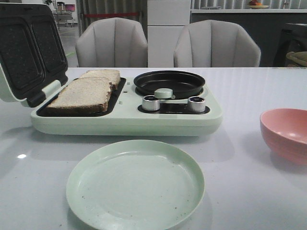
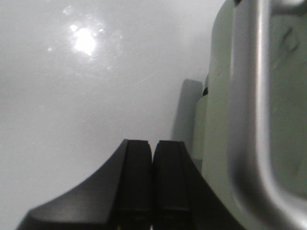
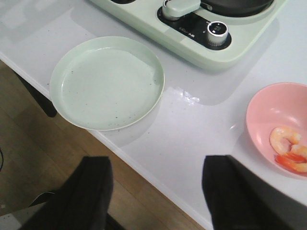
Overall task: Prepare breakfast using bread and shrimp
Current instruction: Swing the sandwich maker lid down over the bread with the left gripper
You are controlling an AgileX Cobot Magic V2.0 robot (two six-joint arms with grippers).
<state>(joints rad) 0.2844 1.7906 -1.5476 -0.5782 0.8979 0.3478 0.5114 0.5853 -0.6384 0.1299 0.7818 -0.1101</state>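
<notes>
Two slices of bread (image 1: 82, 93) lie side by side in the open sandwich tray of a pale green breakfast maker (image 1: 124, 120). Shrimp (image 3: 288, 148) lie in a pink bowl (image 3: 268, 108), which also shows at the right of the front view (image 1: 285, 134). My left gripper (image 2: 152, 148) is nearly shut, low over the white table beside the maker's lid. My right gripper (image 3: 158, 167) is open and empty over the table's front edge, between the plate and the bowl. Neither gripper shows in the front view.
A pale green plate (image 1: 135, 184) sits in front of the maker; it also shows in the right wrist view (image 3: 106, 81). The maker's lid (image 1: 29, 52) stands open at the left. A black round pan (image 1: 169, 82) and two knobs (image 1: 173, 103) are on its right half. Two chairs stand behind.
</notes>
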